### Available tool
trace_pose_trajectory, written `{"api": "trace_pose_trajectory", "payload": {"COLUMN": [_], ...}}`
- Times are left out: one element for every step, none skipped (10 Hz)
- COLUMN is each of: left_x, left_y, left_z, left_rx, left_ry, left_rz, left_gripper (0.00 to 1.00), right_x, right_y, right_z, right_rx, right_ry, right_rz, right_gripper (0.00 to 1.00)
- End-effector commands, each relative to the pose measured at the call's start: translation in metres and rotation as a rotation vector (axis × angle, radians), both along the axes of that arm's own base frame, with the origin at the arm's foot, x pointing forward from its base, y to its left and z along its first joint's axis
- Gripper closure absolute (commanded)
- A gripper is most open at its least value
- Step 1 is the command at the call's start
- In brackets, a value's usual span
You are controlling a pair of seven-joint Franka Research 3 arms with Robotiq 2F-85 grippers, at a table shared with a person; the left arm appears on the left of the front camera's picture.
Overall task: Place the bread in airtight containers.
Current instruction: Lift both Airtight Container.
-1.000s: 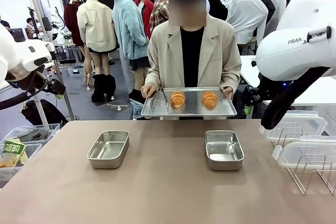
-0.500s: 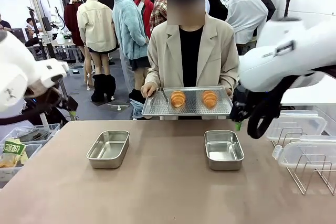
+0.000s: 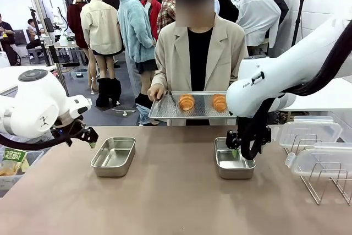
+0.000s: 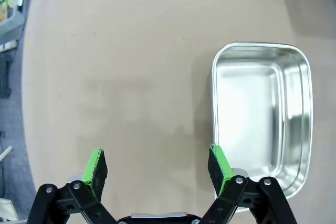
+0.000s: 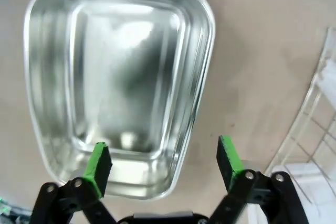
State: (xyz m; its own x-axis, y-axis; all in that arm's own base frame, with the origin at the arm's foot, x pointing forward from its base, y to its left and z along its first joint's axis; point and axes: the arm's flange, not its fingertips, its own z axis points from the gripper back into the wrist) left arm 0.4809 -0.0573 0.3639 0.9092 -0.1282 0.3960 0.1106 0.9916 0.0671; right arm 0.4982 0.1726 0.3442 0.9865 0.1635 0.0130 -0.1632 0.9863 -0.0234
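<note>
Two golden-brown ridged rolls, the left roll [image 3: 186, 103] and the right roll [image 3: 219, 103], lie side by side but apart on a flat steel tray [image 3: 165, 111]. A person [image 3: 199, 53] holds this tray at the far edge of the table [image 3: 176, 202], at 12 o'clock from the table's middle, with one hand [image 3: 155, 93] on the tray's left end. On the table itself, the left container [image 3: 113, 157] stands at about 10 o'clock and the right container [image 3: 234, 163] at about 2 o'clock; both are without lid and have nothing inside. The left gripper [image 3: 89, 138] hangs just at 9 o'clock of the left container, near its far corner. In the left wrist view its fingers are wide apart and hold nothing [image 4: 157, 163]; one green pad is over the container's rim [image 4: 261, 119] and the other over bare table. The right gripper [image 3: 235, 149] is low over the right part of the right container. Its fingers also stand wide apart and empty [image 5: 164, 163], with the shiny box [image 5: 121, 77] under and ahead of them. I cannot tell if any pad touches the steel. At 3 o'clock, clear lids [image 3: 308, 130] rest on a wire rack [image 3: 324, 182].
</note>
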Motion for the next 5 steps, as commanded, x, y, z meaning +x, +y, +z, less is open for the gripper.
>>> {"api": "trace_pose_trajectory", "payload": {"left_x": [0.004,0.0,0.003,0.002,0.008], "left_y": [-0.007,0.0,-0.005,-0.015,-0.022], "left_z": [0.008,0.0,-0.005,-0.011,-0.022], "left_rx": [-0.022,0.0,-0.004,0.013,0.011], "left_ry": [-0.026,0.0,-0.003,0.003,0.037], "left_rz": [-0.046,0.0,-0.015,-0.068,-0.072], "left_gripper": [0.0,0.0,0.0,0.0,0.0], "right_x": [0.009,0.0,0.0,0.005,0.01], "right_y": [-0.002,0.0,0.0,-0.002,-0.002], "right_z": [-0.006,0.0,0.0,-0.005,-0.008], "right_rx": [-0.037,0.0,0.0,-0.012,0.015], "right_ry": [-0.022,0.0,0.0,0.001,0.006], "right_rz": [-0.042,0.0,0.0,-0.008,-0.01], "right_gripper": [0.0,0.0,0.0,0.0,0.0]}}
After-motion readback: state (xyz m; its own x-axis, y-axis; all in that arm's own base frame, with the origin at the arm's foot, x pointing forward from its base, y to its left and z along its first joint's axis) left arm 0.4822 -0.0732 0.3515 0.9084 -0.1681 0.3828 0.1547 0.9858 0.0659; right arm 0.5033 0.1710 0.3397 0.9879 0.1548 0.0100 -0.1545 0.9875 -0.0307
